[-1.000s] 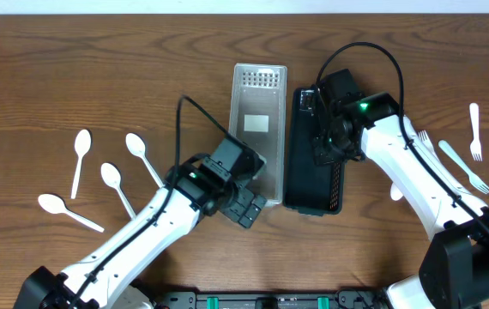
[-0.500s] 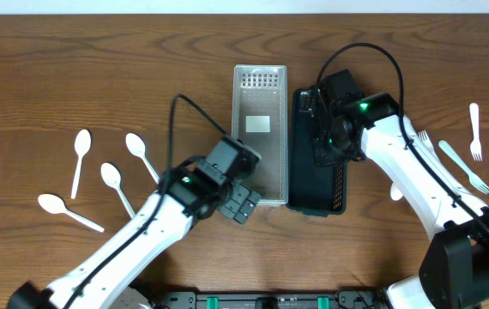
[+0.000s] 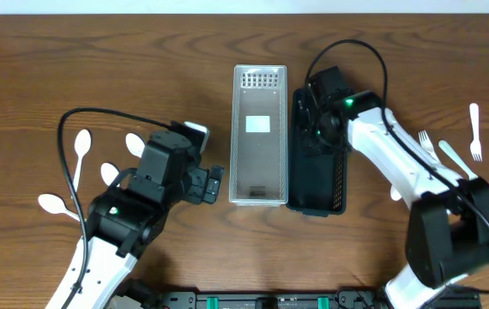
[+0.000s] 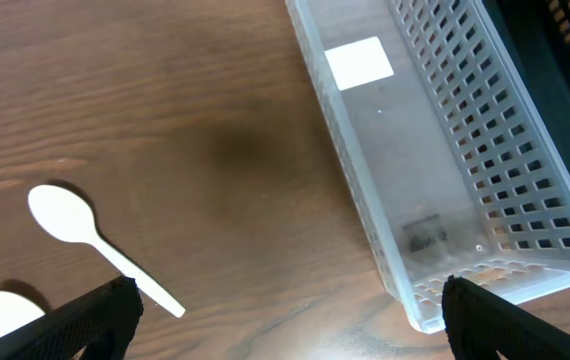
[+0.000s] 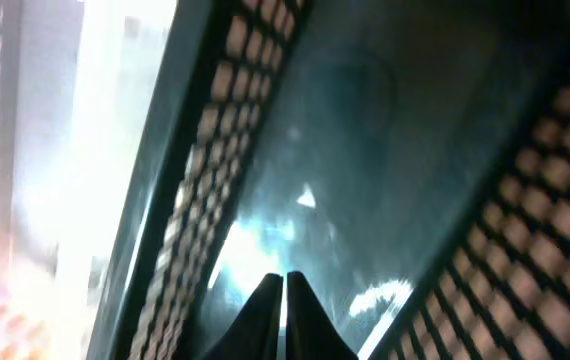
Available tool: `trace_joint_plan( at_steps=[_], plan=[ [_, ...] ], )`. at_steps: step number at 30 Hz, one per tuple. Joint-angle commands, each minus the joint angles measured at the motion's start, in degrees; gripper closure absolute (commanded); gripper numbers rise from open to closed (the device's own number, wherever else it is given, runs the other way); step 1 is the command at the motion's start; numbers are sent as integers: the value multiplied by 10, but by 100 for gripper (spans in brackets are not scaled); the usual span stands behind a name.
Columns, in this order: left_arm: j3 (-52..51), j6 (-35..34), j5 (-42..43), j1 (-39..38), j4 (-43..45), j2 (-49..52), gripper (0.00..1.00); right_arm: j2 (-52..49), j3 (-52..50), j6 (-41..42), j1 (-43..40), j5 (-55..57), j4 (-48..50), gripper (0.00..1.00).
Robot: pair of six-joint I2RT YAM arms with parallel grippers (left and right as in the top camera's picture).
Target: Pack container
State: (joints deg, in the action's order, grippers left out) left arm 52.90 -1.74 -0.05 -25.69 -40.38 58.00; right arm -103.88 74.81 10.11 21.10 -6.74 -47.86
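Four white plastic spoons (image 3: 54, 204) lie scattered towards the left edge of the wooden bench, none packed yet. Just to their right hangs the left gripper (image 3: 217, 183), its dark fingers (image 4: 105, 310) spread wide with nothing between them. The nearest spoon (image 4: 63, 213) lies just beside the left finger, outside the gap.

At the middle of the bench stands a clear slotted container (image 3: 259, 159), empty but for a white label. It sits just to the right of the left gripper, apart from the fingers. Touching its right wall is a black mesh basket (image 3: 317, 184). The right gripper (image 5: 283, 290) reaches down inside it, fingers pressed together on nothing visible.

White forks (image 3: 475, 129) lie near the right edge.

The containers look set in place, and loading seems about to begin. Next, the left gripper would likely have to turn towards the left edge, descend over a spoon handle and close.
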Motion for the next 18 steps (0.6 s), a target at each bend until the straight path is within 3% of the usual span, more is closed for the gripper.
trace_joint_plan(
  at_steps=[1, 7, 18],
  plan=[
    [14, -10, -6, 4, -5, -6, 2, -31, -3, 5, -5, -29, 26, 93],
    [14, -9, -6, 4, -7, -5, 2, -79, -3, 5, -5, -62, 72, 92],
    [14, -9, -7, 4, -7, -5, 2, -81, 14, 5, -5, -62, 111, 91]
  ],
)
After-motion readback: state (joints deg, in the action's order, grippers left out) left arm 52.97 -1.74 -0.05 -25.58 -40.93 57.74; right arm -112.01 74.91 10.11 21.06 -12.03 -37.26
